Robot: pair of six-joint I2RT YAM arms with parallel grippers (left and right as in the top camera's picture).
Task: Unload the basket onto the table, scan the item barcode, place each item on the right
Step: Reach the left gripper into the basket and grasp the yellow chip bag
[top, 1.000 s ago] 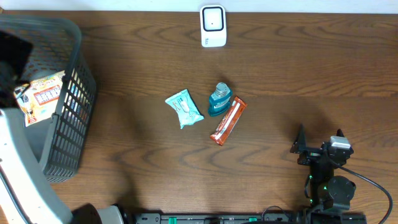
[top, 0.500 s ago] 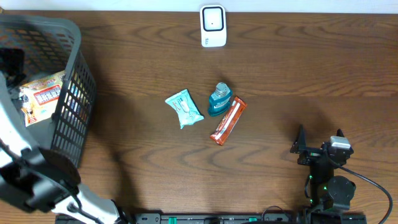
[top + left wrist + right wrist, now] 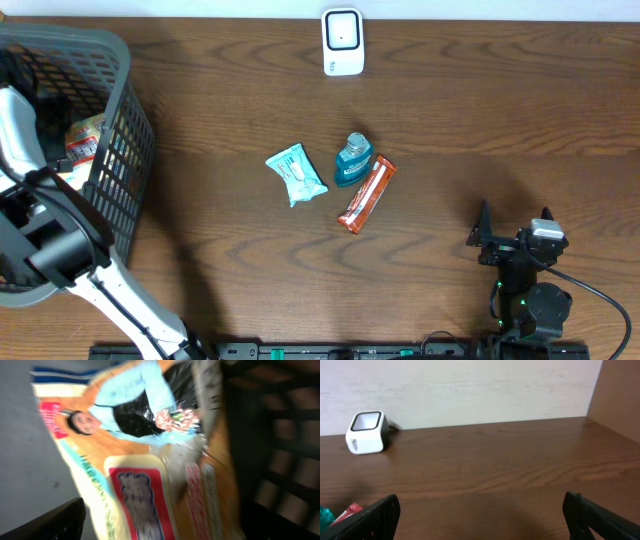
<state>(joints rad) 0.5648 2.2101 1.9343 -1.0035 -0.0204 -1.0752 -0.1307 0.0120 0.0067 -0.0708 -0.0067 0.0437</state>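
Snack packet (image 3: 140, 485) filled the left wrist view, blurred and very close, with a printed figure and red labels on its orange face. It lay inside the grey mesh basket (image 3: 122, 170) at the left edge of the table (image 3: 500, 120). The left gripper (image 3: 165, 527) hung just above this packet with its fingers spread wide; one dark finger (image 3: 55, 520) showed in the lower left corner. Nothing was pinched between them, and it was not clear whether they touched the packet. From overhead the left arm reached from the near edge into the basket and hid part of the packet.

At the near right side, the right gripper (image 3: 512, 232) stood over bare wood, its fingers also spread wide and holding nothing.

Farther in, near the middle of the table, three other items lay together: a light blue tissue pack (image 3: 296, 174) on the left, a small teal bottle (image 3: 352, 158) just beside it, and an orange bar (image 3: 366, 194) that lay slanted and touched the bottle's right side.

At the far edge, well apart from all of them, the white scanner (image 3: 342, 42) stood near the wall, with its window toward the table.
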